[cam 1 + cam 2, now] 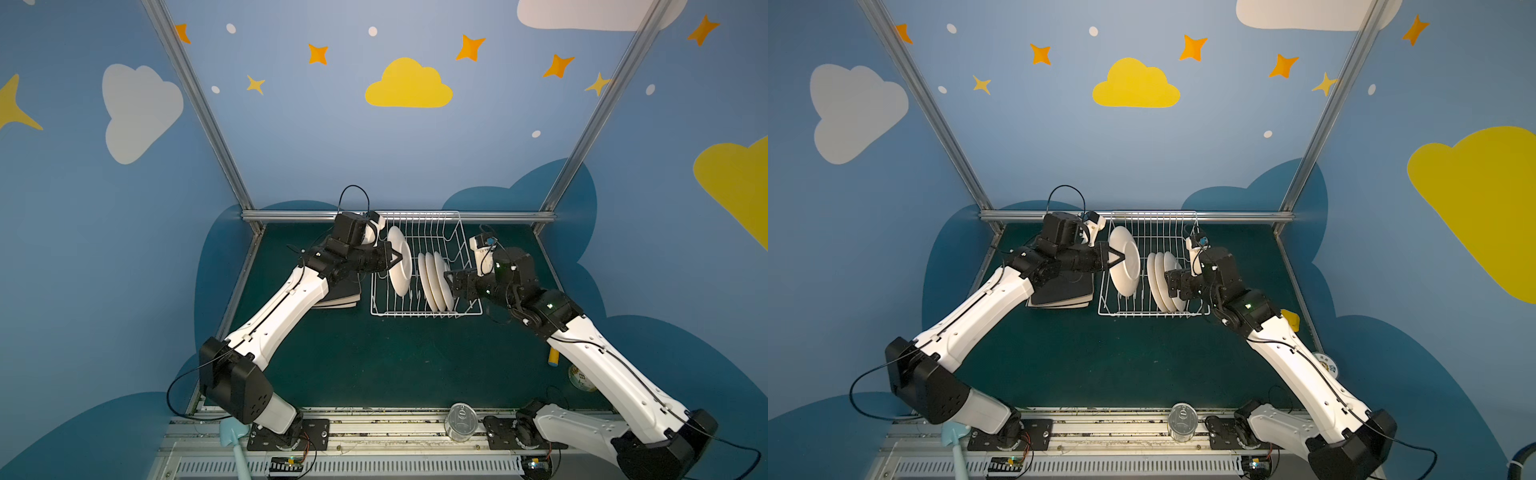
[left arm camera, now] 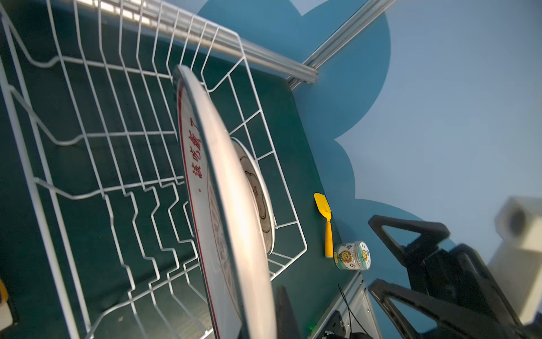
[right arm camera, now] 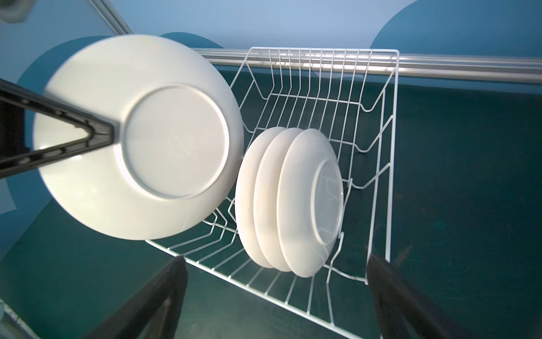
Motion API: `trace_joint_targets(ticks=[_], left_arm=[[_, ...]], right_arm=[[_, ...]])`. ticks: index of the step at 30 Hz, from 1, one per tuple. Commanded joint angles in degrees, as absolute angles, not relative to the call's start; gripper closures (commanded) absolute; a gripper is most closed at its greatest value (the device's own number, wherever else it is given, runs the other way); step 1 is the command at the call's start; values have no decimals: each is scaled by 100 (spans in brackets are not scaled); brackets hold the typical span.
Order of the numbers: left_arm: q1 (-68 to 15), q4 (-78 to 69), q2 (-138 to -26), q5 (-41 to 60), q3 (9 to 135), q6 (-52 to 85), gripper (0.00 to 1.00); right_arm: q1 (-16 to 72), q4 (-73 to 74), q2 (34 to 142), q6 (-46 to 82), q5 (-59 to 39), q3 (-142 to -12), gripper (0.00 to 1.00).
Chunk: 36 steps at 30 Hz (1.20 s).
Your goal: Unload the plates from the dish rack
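Left jaws clenched on round white plate [image 1: 401, 266], held on edge to clear dish rack [image 1: 432, 237] prongs; right jaws spread wide, empty, facing three racked plates [image 1: 435, 282], likely next.

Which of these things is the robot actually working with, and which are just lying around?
Part of the job:
dish rack
white plate gripped by the left hand
three white plates standing in the rack
square plates stacked beside the rack

Just lying about:
yellow spatula
small printed jar
metal can
pale blue spatula
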<state>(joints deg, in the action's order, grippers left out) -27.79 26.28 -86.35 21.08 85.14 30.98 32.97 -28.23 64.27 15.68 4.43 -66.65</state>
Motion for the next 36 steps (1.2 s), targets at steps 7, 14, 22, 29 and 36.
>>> trace_joint_targets(ticks=[7, 14, 22, 29, 36], left_arm=[[-3053, 2066, -7746, 1624, 8265, 742, 97], [-3341, 1110, -6954, 912, 7170, -1080, 97], [-3797, 968, -6603, 27, 6544, -3104, 97], [-4106, 383, -6634, -632, 5983, -4487, 97], [-4251, -226, -6799, -842, 5748, -5261, 97]], right_arm=[[2541, -2743, 6522, 2759, -956, -7282, 5], [1898, -2302, 6691, 3827, -2167, -7234, 5], [1679, -1872, 6953, 4408, -3022, -7302, 5], [1687, -1636, 7123, 4679, -3396, -7271, 8], [1765, -1876, 7331, 4757, -3587, -7354, 9]])
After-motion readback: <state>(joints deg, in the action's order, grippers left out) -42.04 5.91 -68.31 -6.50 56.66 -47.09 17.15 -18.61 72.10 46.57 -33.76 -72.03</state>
